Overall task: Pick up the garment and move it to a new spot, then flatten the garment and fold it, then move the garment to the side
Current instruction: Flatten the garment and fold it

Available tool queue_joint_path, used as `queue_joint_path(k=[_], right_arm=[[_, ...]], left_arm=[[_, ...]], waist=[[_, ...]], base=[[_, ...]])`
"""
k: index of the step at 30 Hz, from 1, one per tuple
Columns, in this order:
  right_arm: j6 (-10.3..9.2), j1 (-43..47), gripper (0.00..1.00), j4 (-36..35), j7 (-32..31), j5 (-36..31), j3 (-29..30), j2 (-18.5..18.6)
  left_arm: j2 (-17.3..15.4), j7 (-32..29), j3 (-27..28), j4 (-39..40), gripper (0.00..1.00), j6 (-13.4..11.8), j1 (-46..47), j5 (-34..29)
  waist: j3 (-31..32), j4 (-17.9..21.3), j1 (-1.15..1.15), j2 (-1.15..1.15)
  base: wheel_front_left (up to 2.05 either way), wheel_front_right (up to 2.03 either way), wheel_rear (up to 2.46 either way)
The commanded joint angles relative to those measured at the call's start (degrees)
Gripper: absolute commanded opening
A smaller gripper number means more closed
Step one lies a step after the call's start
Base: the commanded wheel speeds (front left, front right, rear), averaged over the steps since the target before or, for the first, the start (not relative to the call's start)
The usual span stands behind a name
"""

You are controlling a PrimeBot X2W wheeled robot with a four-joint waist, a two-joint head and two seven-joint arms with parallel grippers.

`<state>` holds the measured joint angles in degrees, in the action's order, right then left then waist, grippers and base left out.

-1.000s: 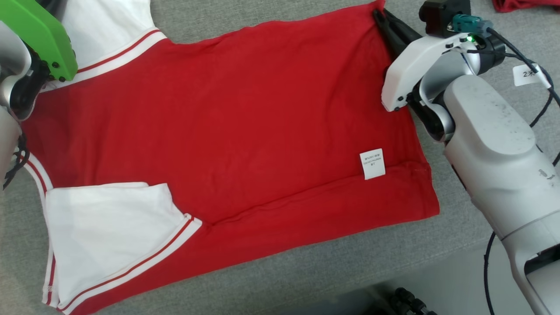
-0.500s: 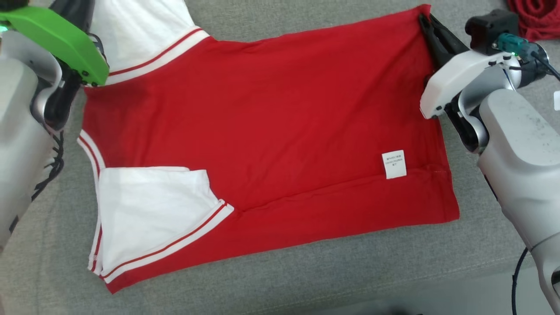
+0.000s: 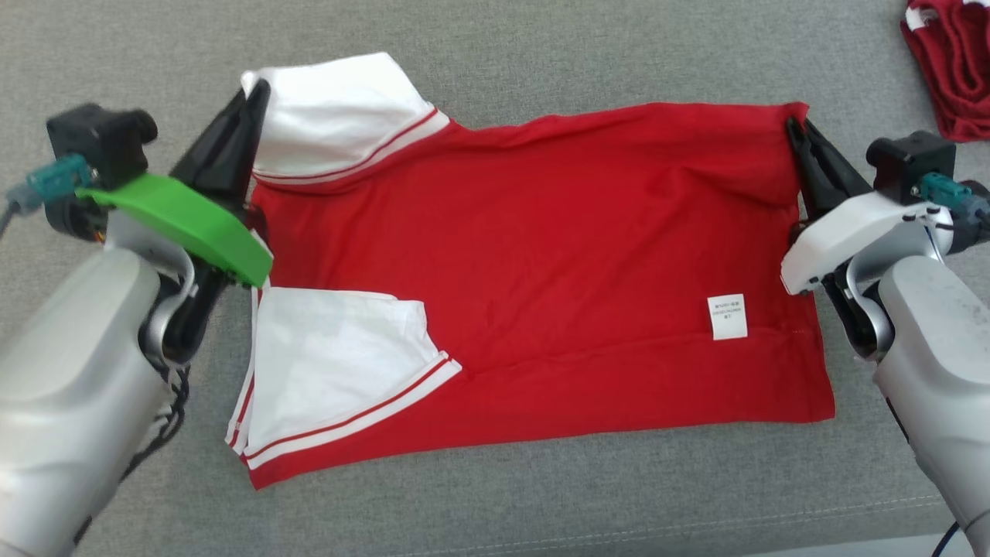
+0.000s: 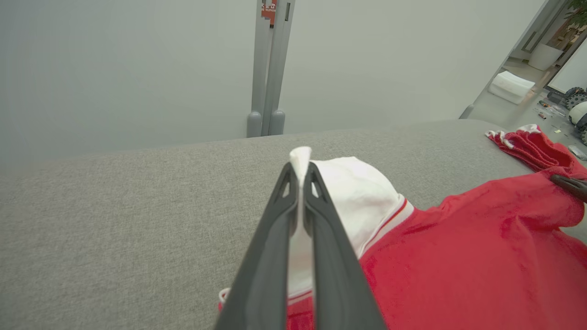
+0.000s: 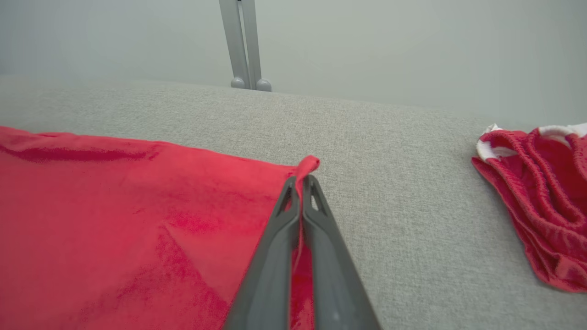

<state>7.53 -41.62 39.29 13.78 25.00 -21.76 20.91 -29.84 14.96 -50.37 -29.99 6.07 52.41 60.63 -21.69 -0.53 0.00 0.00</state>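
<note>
In the head view the garment (image 3: 541, 255), red with white sleeves, is seen spread across the middle of the grey desk (image 3: 541, 46), its far corners apparently lifted a little. At 10 o'clock the left tool (image 3: 259, 91) is closed on the far sleeve (image 3: 340, 116); at 2 o'clock the right tool (image 3: 790, 125) is closed on the far hem corner. A red heap (image 3: 947, 62) lies beyond it, well apart from the garment. In the left wrist view the left tool (image 4: 300, 168) is seen pressed shut on a thin strip of white cloth, with a tuft poking past the tips. In the right wrist view a small red fold is pinched at the very tips of the right tool (image 5: 302, 179). Both holds are judged shallow. If the cloth is drawn too taut, a corner could be lost. If one arm is moved faster than the other, the body could be skewed and the near sleeve (image 3: 340, 363), folded over at 8 o'clock, dragged out of place.
</note>
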Motion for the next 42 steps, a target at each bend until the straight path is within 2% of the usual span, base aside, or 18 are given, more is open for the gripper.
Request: queue_joint_path(k=[1,8,14,19,20,21,22,26,32,37,42], right_arm=[[-0.08,2.0,0.0,-0.9,0.5,-0.5,0.8,0.3],[-0.08,10.1,0.0,-6.5,1.3,-2.3,5.9,0.8],[-0.08,18.4,0.0,-12.7,1.4,-2.9,10.3,0.0],[-0.08,24.6,0.0,-17.5,1.4,-3.5,12.1,-1.2],[-0.08,25.7,0.0,-18.2,1.4,-3.4,12.7,-1.5],[-0.08,26.3,0.24,-19.0,1.4,-3.4,13.0,-1.8],[-0.08,27.0,1.0,-19.8,1.4,-3.3,13.3,-2.1],[-0.08,28.8,1.0,-22.8,1.4,-3.2,14.1,-2.3],[-0.08,30.3,1.0,-28.3,1.4,-2.5,16.0,-2.0],[-0.07,28.3,1.0,-25.0,0.1,-3.9,17.2,-2.9],[-0.07,27.3,1.0,-19.7,-1.5,-4.7,17.5,-4.6]], left_arm=[[-0.2,0.2,1.8,2.1,0.0,-1.0,-3.8,-1.6],[1.0,0.2,11.2,13.0,0.0,-4.7,-19.9,-8.0],[3.3,0.2,15.5,17.1,0.0,-6.0,-29.9,-10.4],[5.1,0.2,18.3,17.5,0.0,-6.0,-35.9,-12.0],[5.4,0.2,19.0,17.4,0.18,-6.2,-36.7,-13.0],[5.8,0.2,19.8,17.4,0.5,-6.5,-37.2,-13.8],[6.6,0.2,20.4,17.4,1.0,-6.3,-37.9,-14.1],[8.7,0.2,23.4,17.9,1.0,-5.4,-39.5,-16.7],[12.7,0.2,33.1,21.0,1.0,-4.7,-41.2,-23.4],[17.5,0.2,41.9,24.4,1.0,-3.6,-42.3,-31.6],[21.0,0.2,47.8,24.5,1.0,-1.6,-43.1,-38.8]], waist=[[1.5,-0.9,0.0,0.0],[2.9,-1.8,0.0,0.0],[3.9,-2.5,0.0,0.0],[4.3,-2.4,0.0,0.0],[4.4,-2.3,0.0,0.0],[4.4,-2.3,0.0,0.0],[4.6,-2.3,0.0,0.0],[5.2,-2.0,0.0,0.0],[5.8,-1.7,0.0,0.0],[6.0,-2.1,0.0,0.0],[5.9,-2.7,0.0,0.0]], base=[[0.0,0.0,0.0],[0.0,0.0,0.0],[0.0,0.0,0.0],[0.0,0.0,0.0],[0.0,0.0,0.0],[0.0,0.0,0.0],[0.0,0.0,0.0],[0.0,0.0,0.0],[0.0,0.0,0.0],[0.0,0.0,0.0],[0.0,0.0,0.0]])
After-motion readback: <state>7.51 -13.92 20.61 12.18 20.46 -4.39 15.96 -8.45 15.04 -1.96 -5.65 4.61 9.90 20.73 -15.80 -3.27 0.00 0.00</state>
